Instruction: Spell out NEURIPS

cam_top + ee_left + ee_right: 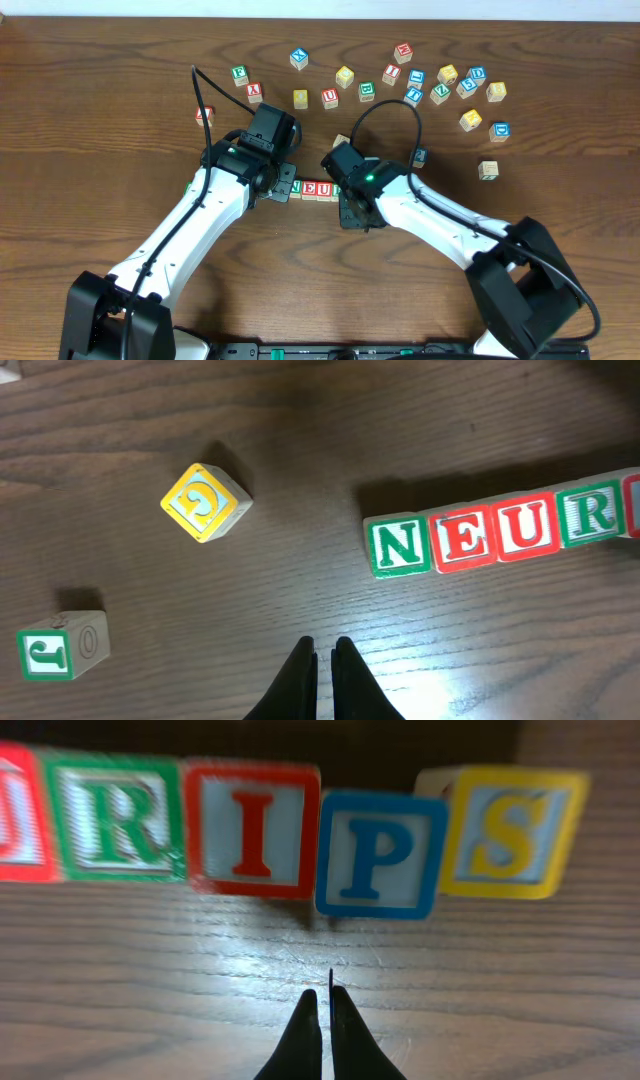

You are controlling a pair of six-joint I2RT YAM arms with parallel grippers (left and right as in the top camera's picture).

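Note:
The cubes lie in one row on the wooden table (100, 120). In the left wrist view I read green N (398, 546), red E (462, 540), red U (527, 528) and green R (590, 515). The right wrist view carries on with R (118, 817), red I (252, 828), blue P (380, 853) and a yellow-framed S (510, 830), which is slightly tilted. From overhead only the row's left part (318, 189) shows; the right arm covers the rest. My left gripper (325, 645) is shut and empty, just before the N. My right gripper (322, 992) is shut and empty, in front of I and P.
A yellow G cube (205, 502) and a green J cube (60, 648) lie left of the row. Several other letter cubes are scattered across the back right (440, 85), and one lone cube (488, 170) sits right of the right arm.

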